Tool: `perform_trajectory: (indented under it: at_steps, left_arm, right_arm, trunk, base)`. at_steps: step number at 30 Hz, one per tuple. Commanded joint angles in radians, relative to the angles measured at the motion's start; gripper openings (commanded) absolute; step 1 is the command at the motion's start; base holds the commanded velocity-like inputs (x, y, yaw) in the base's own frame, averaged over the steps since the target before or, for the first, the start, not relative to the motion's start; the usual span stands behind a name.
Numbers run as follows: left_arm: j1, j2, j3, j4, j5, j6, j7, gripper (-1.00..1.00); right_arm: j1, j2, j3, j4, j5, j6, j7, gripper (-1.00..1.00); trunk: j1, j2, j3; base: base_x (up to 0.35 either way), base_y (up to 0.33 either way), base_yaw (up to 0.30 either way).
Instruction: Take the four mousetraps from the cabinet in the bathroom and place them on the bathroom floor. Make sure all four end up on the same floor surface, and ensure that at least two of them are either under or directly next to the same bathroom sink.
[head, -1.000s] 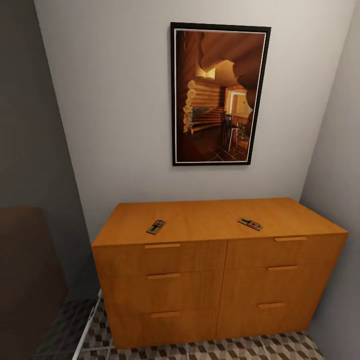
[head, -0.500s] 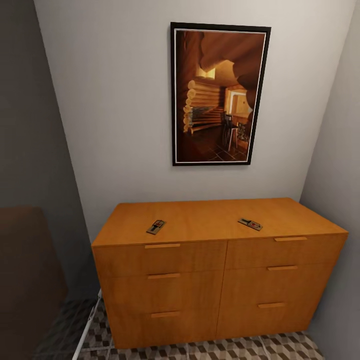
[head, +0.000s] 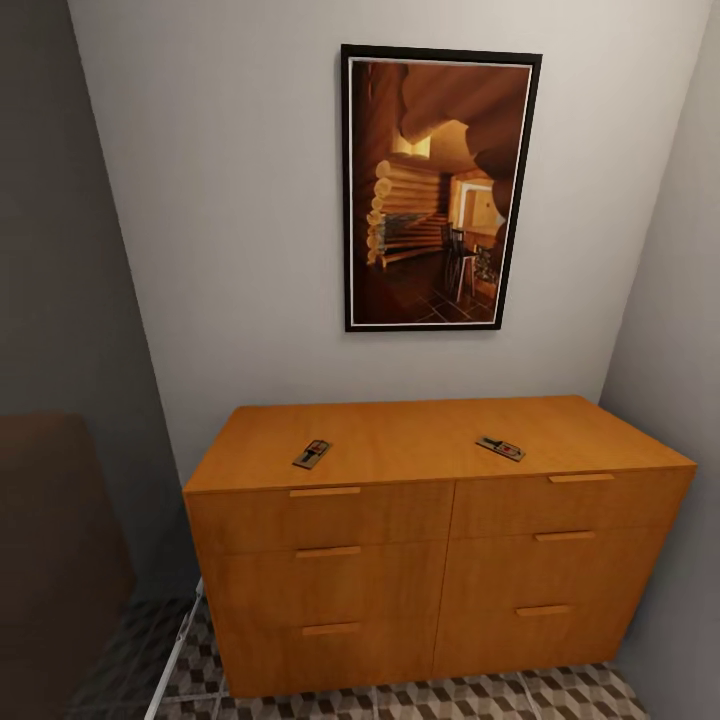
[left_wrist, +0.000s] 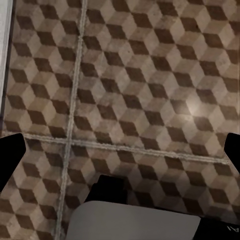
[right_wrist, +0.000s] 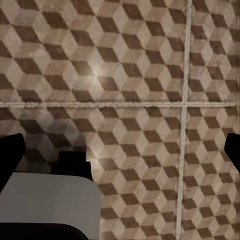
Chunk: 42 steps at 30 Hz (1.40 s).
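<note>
Tiles of the cube-patterned brown, beige and white bathroom floor (left_wrist: 150, 85) are lying beneath both my wrists. My left gripper (left_wrist: 120, 155) is hanging with fingers spread wide and holding nothing; my right gripper (right_wrist: 120, 152) is hanging likewise, spread and empty. Ahead, the low orange-brown wooden cabinet (head: 440, 560) with two drawer columns is standing on that floor against the pale wall, all drawers looking shut. Two small flat tan mousetraps are lying on its top, well apart: the left mousetrap (head: 312, 454) near the front edge, the right mousetrap (head: 500, 448) a little farther back. Above, a black-framed log-cabin picture (head: 440, 188) is hanging on the wall.
</note>
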Motion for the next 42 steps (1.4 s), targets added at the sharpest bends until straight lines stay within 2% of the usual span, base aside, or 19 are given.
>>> perform_trajectory:
  at_steps: [1, 5, 15, 21, 22, 23, 30, 31, 38, 39, 42]
  left_arm:
    - [-0.001, 0.001, -0.009, -0.005, 0.006, 0.0, 0.005, 1.0]
    - [-0.001, 0.01, -0.01, -0.028, 0.002, 0.023, 0.007, 1.0]
    - [-0.001, 0.066, -0.009, -0.084, -0.004, 0.078, 0.009, 1.0]
    - [-0.001, 0.1, -0.006, -0.118, -0.005, 0.112, 0.009, 1.0]
    - [-0.001, 0.143, -0.006, -0.749, -0.005, 0.481, 0.009, 1.0]
    - [-0.001, 0.143, -0.006, -0.749, -0.005, 0.481, 0.009, 1.0]
    - [-0.001, 0.167, -0.004, -0.965, -0.005, 0.593, 0.009, 1.0]
    - [-0.001, 0.167, -0.004, -0.965, -0.005, 0.593, 0.009, 1.0]
    - [-0.001, 0.187, -0.002, -1.124, -0.006, 0.654, 0.01, 1.0]
    - [-0.001, 0.187, -0.002, -1.124, -0.006, 0.654, 0.01, 1.0]
    - [-0.001, 0.202, 0.001, -1.184, -0.005, 0.672, 0.009, 1.0]
  right_arm:
    - [-0.001, -0.005, 0.006, -0.005, -0.001, 0.004, -0.001, 1.0]
    - [-0.001, -0.017, 0.005, -0.027, -0.005, 0.026, 0.008, 1.0]
    - [0.003, -0.036, -0.006, -0.084, -0.014, 0.082, 0.057, 1.0]
    - [0.004, -0.045, -0.035, -0.117, -0.015, 0.116, 0.082, 1.0]
    - [0.004, -0.045, -0.049, -0.895, -0.015, 0.63, 0.083, 1.0]
    - [0.004, -0.045, -0.049, -0.895, -0.015, 0.63, 0.083, 1.0]
    - [0.004, -0.048, -0.098, -1.049, -0.015, 0.743, 0.089, 1.0]
    - [0.004, -0.048, -0.098, -1.049, -0.015, 0.743, 0.089, 1.0]
    - [0.004, -0.05, -0.138, -1.163, -0.015, 0.809, 0.091, 1.0]
    - [0.004, -0.05, -0.138, -1.163, -0.015, 0.809, 0.091, 1.0]
    - [0.004, -0.054, -0.16, -1.209, -0.015, 0.844, 0.091, 1.0]
  trunk:
    - [0.0, -0.001, -0.001]
    - [0.0, -0.001, -0.001]
    - [0.0, -0.001, -0.001]
    - [0.0, -0.001, -0.001]
    - [0.0, -0.001, -0.001]
    - [0.0, -0.001, -0.001]
    - [0.0, -0.001, -0.001]
    - [0.0, -0.001, -0.001]
    - [0.0, -0.001, -0.001]
    - [0.0, -0.001, -0.001]
    - [0.0, -0.001, -0.001]
  base:
    - [0.0, 0.0, 0.0]
    - [0.0, 0.0, 0.0]
    - [0.0, 0.0, 0.0]
    - [0.0, 0.0, 0.0]
    - [0.0, 0.0, 0.0]
    - [0.0, 0.0, 0.0]
    - [0.0, 0.0, 0.0]
    - [0.0, 0.0, 0.0]
    - [0.0, 0.0, 0.0]
    - [0.0, 0.0, 0.0]
    - [0.0, 0.0, 0.0]
